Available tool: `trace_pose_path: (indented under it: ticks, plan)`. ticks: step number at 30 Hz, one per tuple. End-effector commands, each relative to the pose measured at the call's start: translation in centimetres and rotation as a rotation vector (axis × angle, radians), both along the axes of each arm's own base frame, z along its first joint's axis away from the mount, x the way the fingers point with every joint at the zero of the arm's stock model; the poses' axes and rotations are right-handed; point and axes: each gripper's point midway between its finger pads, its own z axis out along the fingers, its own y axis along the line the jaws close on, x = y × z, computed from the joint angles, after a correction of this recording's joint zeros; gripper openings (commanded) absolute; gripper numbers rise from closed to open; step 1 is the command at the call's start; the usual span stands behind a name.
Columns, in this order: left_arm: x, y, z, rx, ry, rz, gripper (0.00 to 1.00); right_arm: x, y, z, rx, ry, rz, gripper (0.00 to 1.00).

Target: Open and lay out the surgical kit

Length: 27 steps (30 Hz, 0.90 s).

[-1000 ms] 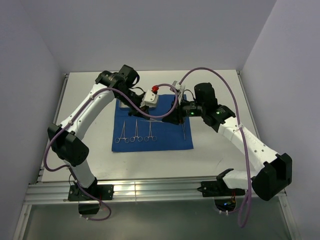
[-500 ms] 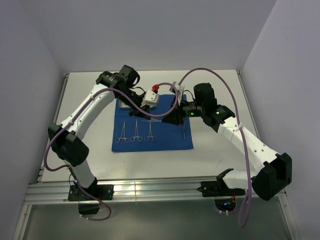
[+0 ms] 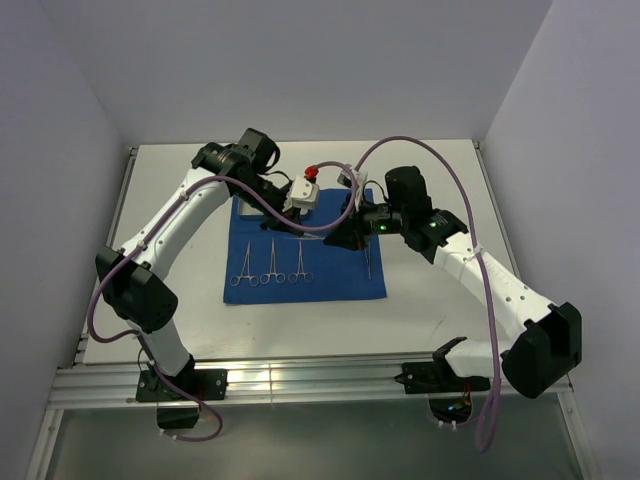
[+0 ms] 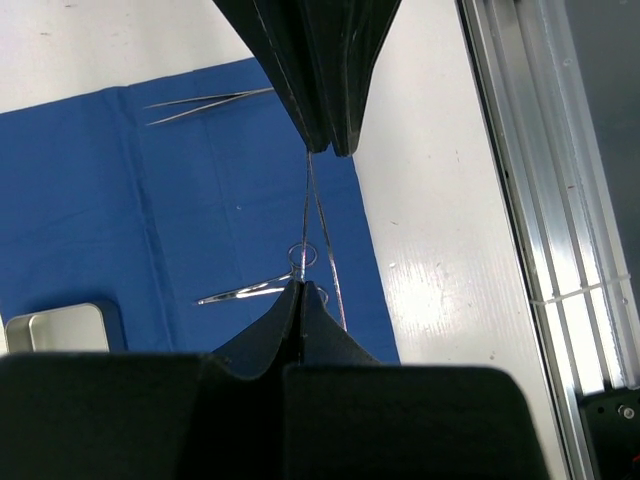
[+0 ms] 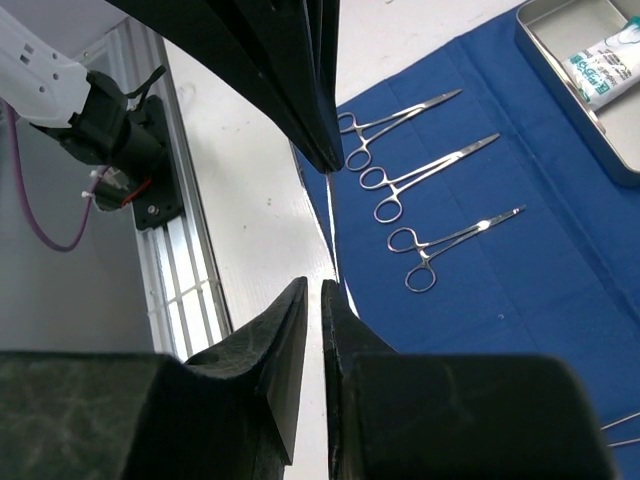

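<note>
The royal-blue cloth lies spread flat on the table. Three ring-handled clamps lie side by side on it, and also show in the right wrist view. One pair of tweezers lies near its right edge. The steel tray holds the white-green packet. My left gripper and right gripper face each other above the cloth. Each is shut on one end of another slim pair of tweezers, held in the air between them. It also shows in the right wrist view.
The white table extends around the cloth. An aluminium rail runs along the near edge, and grey walls stand close on the left, right and back. Purple cables arc above both arms.
My right gripper has shifted slightly left, toward the left gripper. The left arm and the laid-out instruments have not moved.
</note>
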Motion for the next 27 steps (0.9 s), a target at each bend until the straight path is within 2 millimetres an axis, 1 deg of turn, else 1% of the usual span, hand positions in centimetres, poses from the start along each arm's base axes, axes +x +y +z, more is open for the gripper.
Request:
trace_pose_path:
  ticks: [1,9,12,15,18,19,22,24,26,27]
  plan:
    - [-0.8,-0.7,3.5,-0.104,-0.047,-0.013,0.00,0.2,0.3,0.8,0.007,-0.024,-0.001,0.18]
    - [-1.0,-0.9,4.9,-0.145,-0.048,-0.019,0.00,0.1,0.2,0.4,0.000,-0.021,-0.001,0.17]
    - [-0.9,-0.9,4.7,-0.137,-0.051,-0.017,0.00,-0.2,0.2,0.5,0.006,-0.021,0.016,0.17]
    - [-0.9,-0.4,3.8,-0.108,-0.058,-0.017,0.00,-0.9,0.2,1.7,0.044,-0.039,0.038,0.19]
    - [-1.0,-0.4,3.3,-0.105,-0.052,-0.016,0.00,-1.4,0.1,4.2,0.142,-0.051,0.024,0.22]
    - [-1.1,-0.3,3.3,-0.106,-0.053,-0.017,0.00,-1.6,0.2,5.6,0.190,-0.068,0.017,0.23]
    - [-1.4,-0.4,3.7,-0.130,-0.059,-0.033,0.00,-1.5,0.4,7.5,0.239,-0.046,0.002,0.24]
    - [-1.8,-0.3,4.0,-0.147,-0.072,-0.049,0.00,-1.2,0.5,7.9,0.250,-0.006,-0.002,0.26]
    - [-2.0,-0.2,4.2,-0.161,-0.099,-0.068,0.00,-0.5,0.2,8.0,0.266,0.072,-0.008,0.32]
    - [-2.3,-0.1,4.3,-0.168,-0.123,-0.082,0.00,-0.1,0.2,7.5,0.262,0.109,-0.010,0.35]
